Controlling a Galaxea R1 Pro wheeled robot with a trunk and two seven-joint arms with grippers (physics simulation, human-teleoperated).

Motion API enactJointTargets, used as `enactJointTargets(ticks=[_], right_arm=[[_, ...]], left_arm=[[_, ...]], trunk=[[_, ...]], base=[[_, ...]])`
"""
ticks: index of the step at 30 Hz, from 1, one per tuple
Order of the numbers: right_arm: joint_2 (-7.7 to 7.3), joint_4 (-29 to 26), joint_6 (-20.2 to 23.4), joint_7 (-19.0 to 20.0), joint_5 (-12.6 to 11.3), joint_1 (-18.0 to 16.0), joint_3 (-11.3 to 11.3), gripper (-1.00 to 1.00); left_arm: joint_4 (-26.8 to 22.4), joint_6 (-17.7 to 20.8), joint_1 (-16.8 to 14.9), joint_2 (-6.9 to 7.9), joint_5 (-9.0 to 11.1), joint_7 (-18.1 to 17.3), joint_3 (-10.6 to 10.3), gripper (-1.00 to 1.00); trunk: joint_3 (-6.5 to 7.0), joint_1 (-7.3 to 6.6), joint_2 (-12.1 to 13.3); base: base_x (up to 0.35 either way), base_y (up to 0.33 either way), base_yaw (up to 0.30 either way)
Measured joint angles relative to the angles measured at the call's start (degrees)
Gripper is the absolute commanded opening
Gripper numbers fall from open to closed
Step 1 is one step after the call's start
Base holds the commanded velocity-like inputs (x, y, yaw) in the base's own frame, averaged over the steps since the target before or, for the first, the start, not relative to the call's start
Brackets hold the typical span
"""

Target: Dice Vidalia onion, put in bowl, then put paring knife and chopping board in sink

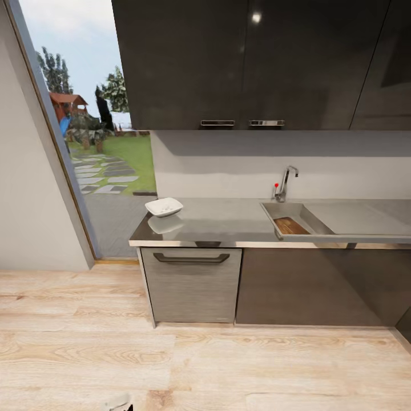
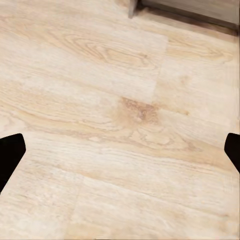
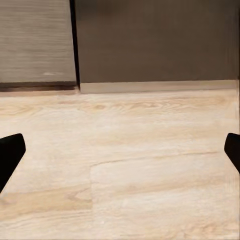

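The chopping board (image 1: 290, 226) lies inside the sink (image 1: 297, 212), its brown wood showing against the steel basin wall, well ahead of both pairs of jaws and above their level. No onion or paring knife can be made out in the basin from here (the near wall hides much of its floor). The white bowl (image 1: 164, 206) sits on the countertop (image 1: 228, 220), toward the window end and well apart from the sink, also far beyond the jaws.

By my judgement the board is stiff and fairly light, and it looks best taken by an edge or the slot-handle end; wet steel beneath may let it slide. The bowl looks glossy and breakable, so a firm grip on the rim would suit. An onion would be round and smooth-skinned, inclined to roll, and would want a grip across its widest part.

The left gripper (image 2: 120, 155) hangs over bare wooden floor (image 2: 100, 100), its two dark fingertips (image 2: 10, 155) spread wide with nothing between them or touching them. The right gripper (image 3: 120, 155) is likewise spread wide and empty, pointed at the floor just before the dark cabinet fronts (image 3: 150, 40) and a lighter appliance door (image 1: 191, 285).
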Motion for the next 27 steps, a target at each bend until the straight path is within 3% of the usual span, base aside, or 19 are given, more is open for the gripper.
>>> enactJointTargets(ticks=[3,8,12,27], right_arm=[[0.41,-1.74,-0.06,-1.11,-0.02,0.04,0.04,1.0],[0.51,-2.45,-0.26,-1.57,0.16,0.05,0.2,1.0],[0.58,-2.51,-0.38,-1.62,1.06,0.05,0.23,1.0],[0.77,-2.41,-0.33,-1.88,1.48,0.06,0.12,1.0]], left_arm=[[-0.53,-0.55,0.0,0.19,-0.02,-0.04,-0.13,1.0],[0.76,-5.42,0.01,1.73,0.06,-0.14,-0.14,1.0],[2.07,-6.9,0.01,2.27,0.08,-0.2,-0.2,1.0],[4.83,-7.15,0.01,1.52,0.19,-0.28,-0.25,1.0]], trunk=[[0.0,0.0,0.0],[0.0,0.0,0.0],[0.0,0.0,0.0],[0.0,0.0,0.0]], base=[[0.0,0.0,0.0],[0.0,0.0,0.0],[0.0,0.0,0.0],[0.0,0.0,0.0]])
